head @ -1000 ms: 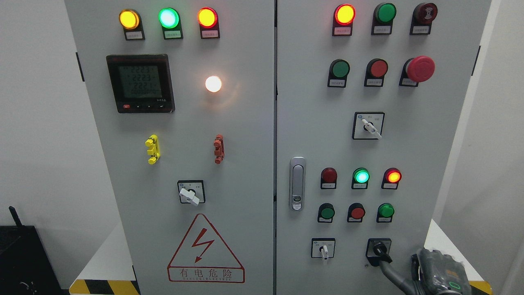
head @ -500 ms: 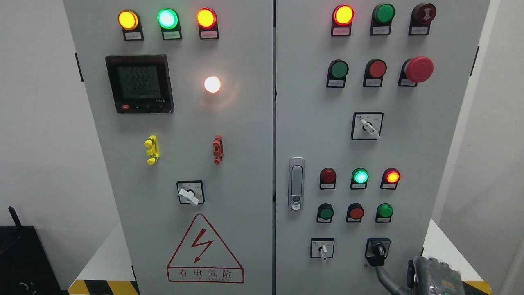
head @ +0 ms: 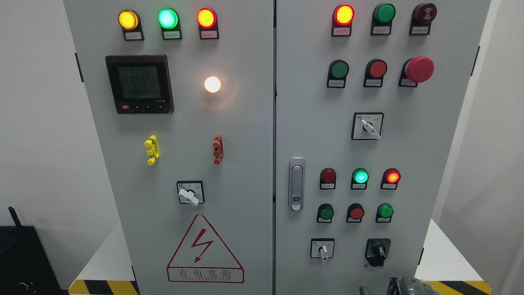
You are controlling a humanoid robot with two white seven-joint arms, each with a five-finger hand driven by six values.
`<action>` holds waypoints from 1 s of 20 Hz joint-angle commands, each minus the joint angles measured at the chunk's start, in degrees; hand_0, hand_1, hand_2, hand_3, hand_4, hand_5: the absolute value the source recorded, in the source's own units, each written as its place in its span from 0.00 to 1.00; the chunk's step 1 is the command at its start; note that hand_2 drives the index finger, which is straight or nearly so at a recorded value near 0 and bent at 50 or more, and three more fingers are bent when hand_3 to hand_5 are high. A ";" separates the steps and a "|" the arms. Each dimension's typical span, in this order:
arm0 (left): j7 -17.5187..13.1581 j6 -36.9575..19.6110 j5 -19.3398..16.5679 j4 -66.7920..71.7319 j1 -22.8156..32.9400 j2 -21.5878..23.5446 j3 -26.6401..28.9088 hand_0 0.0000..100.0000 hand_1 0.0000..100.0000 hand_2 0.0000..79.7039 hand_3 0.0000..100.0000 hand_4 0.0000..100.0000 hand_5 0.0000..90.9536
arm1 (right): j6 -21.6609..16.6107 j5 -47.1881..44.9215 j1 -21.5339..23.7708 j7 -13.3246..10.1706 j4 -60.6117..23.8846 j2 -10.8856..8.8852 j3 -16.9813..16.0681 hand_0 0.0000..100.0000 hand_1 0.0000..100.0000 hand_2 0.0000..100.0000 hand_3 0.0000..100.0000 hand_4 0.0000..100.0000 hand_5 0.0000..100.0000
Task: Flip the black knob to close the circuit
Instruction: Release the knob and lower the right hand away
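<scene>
The black knob sits on a black plate at the lower right of the right cabinet door, its handle standing close to vertical. Nothing touches it. Only the grey top of my right hand shows at the bottom edge, below and slightly right of the knob and well apart from it. My left arm is out of the picture.
A white selector switch sits left of the knob, with three round buttons and three lamps above it. Further up are a red mushroom stop button and the door latch. The left door carries a meter and another selector.
My right hand has dropped from the black knob down to the bottom edge, nearly out of view. The knob's handle has turned from slanting lower right to near vertical.
</scene>
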 commanded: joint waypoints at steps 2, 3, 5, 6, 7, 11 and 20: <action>-0.01 0.00 0.44 0.00 0.00 0.07 0.62 0.00 0.00 0.00 0.05 0.03 0.00 | -12.06 -25.52 11.74 1.55 -5.18 3.21 -8.69 0.00 0.05 0.26 0.45 0.38 0.21; -0.01 0.00 0.44 0.00 0.00 -0.02 0.62 0.00 0.00 0.00 0.05 0.03 0.00 | -12.24 -30.09 13.32 3.29 -6.15 3.21 -9.92 0.00 0.06 0.18 0.35 0.31 0.14; -0.01 0.00 0.44 0.00 0.00 0.07 0.62 0.00 0.00 0.00 0.05 0.03 0.00 | -12.95 -40.36 15.35 8.46 -7.38 3.38 -10.55 0.00 0.06 0.07 0.22 0.21 0.06; -0.01 0.00 0.44 0.00 0.00 -0.02 0.62 0.00 0.00 0.00 0.05 0.03 0.00 | -12.95 -46.68 16.32 11.10 -7.65 3.38 -11.07 0.00 0.04 0.03 0.16 0.15 0.01; -0.01 0.00 0.44 0.00 0.00 -0.02 0.62 0.00 0.00 0.00 0.05 0.03 0.00 | -12.78 -50.23 16.94 12.52 -7.65 3.38 -11.51 0.00 0.03 0.00 0.13 0.12 0.00; -0.01 0.00 0.44 0.00 0.00 0.07 0.62 0.00 0.00 0.00 0.05 0.02 0.00 | -11.99 -60.96 17.73 15.87 -7.39 3.29 -11.78 0.00 0.00 0.00 0.05 0.03 0.00; -0.01 0.00 0.44 0.00 0.00 -0.02 0.62 0.00 0.00 0.00 0.05 0.03 0.00 | -11.63 -64.32 18.08 18.25 -7.21 3.21 -11.17 0.00 0.00 0.00 0.03 0.03 0.00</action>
